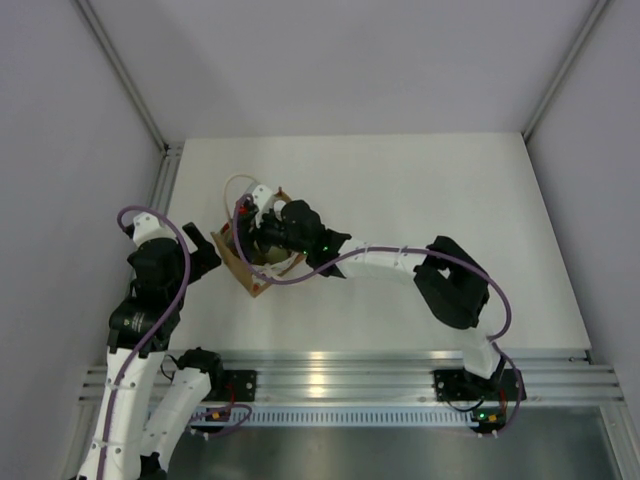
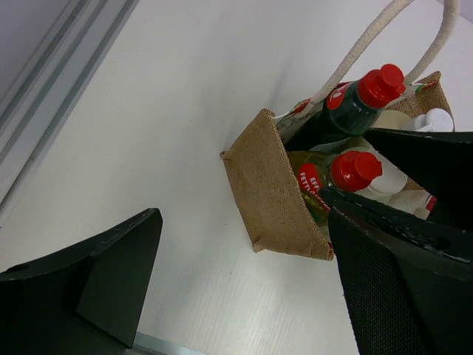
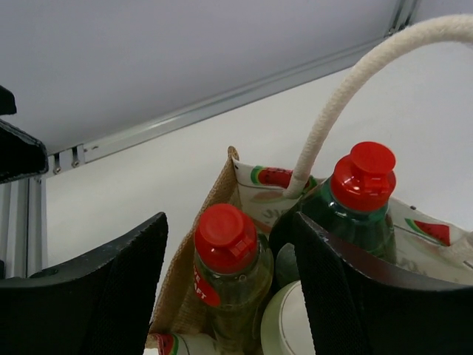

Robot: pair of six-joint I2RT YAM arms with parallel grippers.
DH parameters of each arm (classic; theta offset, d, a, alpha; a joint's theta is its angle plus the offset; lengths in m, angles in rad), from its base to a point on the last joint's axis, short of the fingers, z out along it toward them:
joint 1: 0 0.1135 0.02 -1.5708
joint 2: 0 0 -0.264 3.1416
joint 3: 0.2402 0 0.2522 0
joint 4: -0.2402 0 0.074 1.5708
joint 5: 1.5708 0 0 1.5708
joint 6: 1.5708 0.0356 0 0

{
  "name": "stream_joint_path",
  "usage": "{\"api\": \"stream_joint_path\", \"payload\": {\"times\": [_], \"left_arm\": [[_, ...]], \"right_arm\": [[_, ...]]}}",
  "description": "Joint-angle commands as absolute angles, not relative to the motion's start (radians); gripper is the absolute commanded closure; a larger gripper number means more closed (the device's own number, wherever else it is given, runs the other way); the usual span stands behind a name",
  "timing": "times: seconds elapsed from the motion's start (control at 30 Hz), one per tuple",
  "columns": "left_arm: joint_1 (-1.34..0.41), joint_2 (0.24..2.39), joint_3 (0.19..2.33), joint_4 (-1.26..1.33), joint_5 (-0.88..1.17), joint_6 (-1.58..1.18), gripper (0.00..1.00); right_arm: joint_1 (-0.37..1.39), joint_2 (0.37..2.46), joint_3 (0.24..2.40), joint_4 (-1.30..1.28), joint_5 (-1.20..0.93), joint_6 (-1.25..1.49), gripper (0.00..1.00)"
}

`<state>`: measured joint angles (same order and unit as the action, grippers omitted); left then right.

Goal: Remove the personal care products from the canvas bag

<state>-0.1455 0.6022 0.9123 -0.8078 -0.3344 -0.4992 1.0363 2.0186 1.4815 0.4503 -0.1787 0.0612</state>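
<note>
Right hand [image 3: 229,220], half open and straddling the red-capped yellow bottle [image 3: 230,285] that stands upright in the canvas bag [image 3: 188,274] on the bench [image 3: 148,185], apparently not yet touching it; it should close squarely below the cap [image 3: 225,240], clear of the rope handle [image 3: 332,111], and lift straight up.

You can read white letters on the red neck label [image 2: 313,185] of the yellow bottle [image 2: 332,177]: "EFF" on one line and "FETTL" below it, with the rest cut off by the bag [image 2: 270,192]. The green bottle [image 2: 355,111] has a red label too small to read.
</note>
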Motion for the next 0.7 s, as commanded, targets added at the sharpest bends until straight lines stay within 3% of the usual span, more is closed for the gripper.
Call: {"api": "stream_joint_path", "payload": {"times": [0.0, 0.07, 0.33, 0.5, 0.67], "left_arm": [[-0.146, 0.604, 0.904, -0.759, -0.342, -0.505, 0.02], [-0.146, 0.604, 0.904, -0.758, -0.339, -0.503, 0.02], [-0.146, 0.614, 0.904, -0.758, -0.330, -0.499, 0.02], [-0.146, 0.617, 0.904, -0.759, -0.327, -0.497, 0.02], [-0.146, 0.618, 0.904, -0.758, -0.324, -0.495, 0.02]], "right_arm": [[1.058, 2.045, 1.526, 0.540, -0.192, 0.037, 0.34], [1.062, 2.057, 1.532, 0.548, -0.189, 0.035, 0.35], [1.072, 2.077, 1.528, 0.587, -0.192, 0.025, 0.55], [1.072, 2.085, 1.528, 0.598, -0.192, 0.028, 0.49], [1.074, 2.080, 1.514, 0.630, -0.192, 0.032, 0.53]]}}
